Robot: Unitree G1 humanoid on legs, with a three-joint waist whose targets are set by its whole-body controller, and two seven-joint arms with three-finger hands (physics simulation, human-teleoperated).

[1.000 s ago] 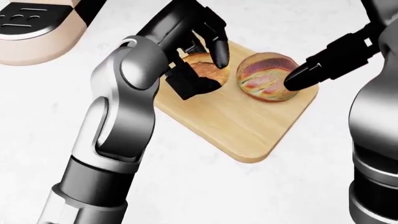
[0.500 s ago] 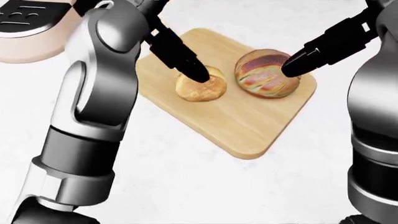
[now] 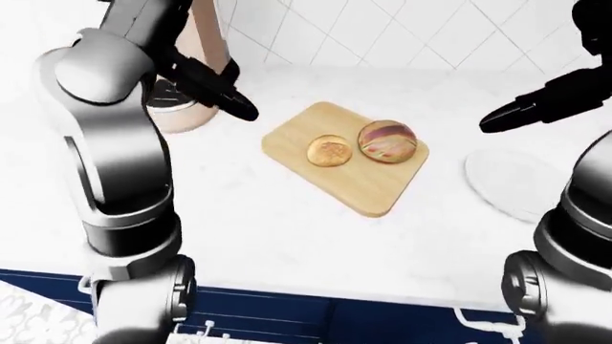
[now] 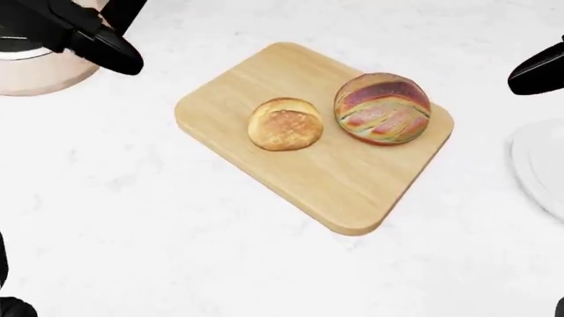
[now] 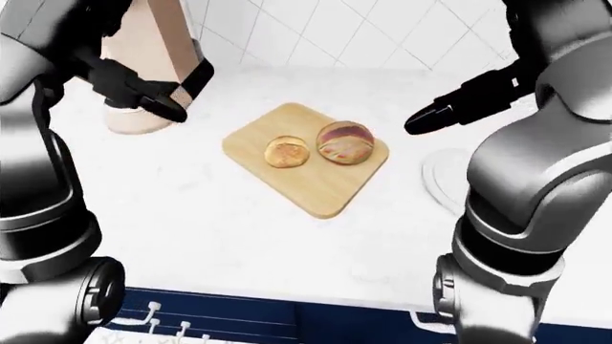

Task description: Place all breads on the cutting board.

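Note:
A wooden cutting board (image 4: pixel 328 181) lies tilted on the white counter in the middle of the head view. Two breads rest on it: a small golden bun (image 4: pixel 285 124) and, close to its right, a larger round reddish loaf (image 4: pixel 381 107). My left hand (image 4: pixel 108 51) hovers at the upper left, well away from the board, with its black fingers stretched out and nothing held. My right hand (image 4: pixel 536 74) pokes in at the right edge, also open and empty, apart from the loaf.
A beige appliance (image 3: pixel 186 107) stands on the counter at the upper left, just behind my left hand. A white plate (image 3: pixel 511 183) lies right of the board. The tiled wall (image 3: pixel 382 32) runs along the top; navy cabinet fronts (image 3: pixel 287 315) sit below the counter's edge.
My left hand has let go of the small bun and drawn back up and to the left. My right hand has pulled off to the right, away from the loaf. Both breads stay on the board.

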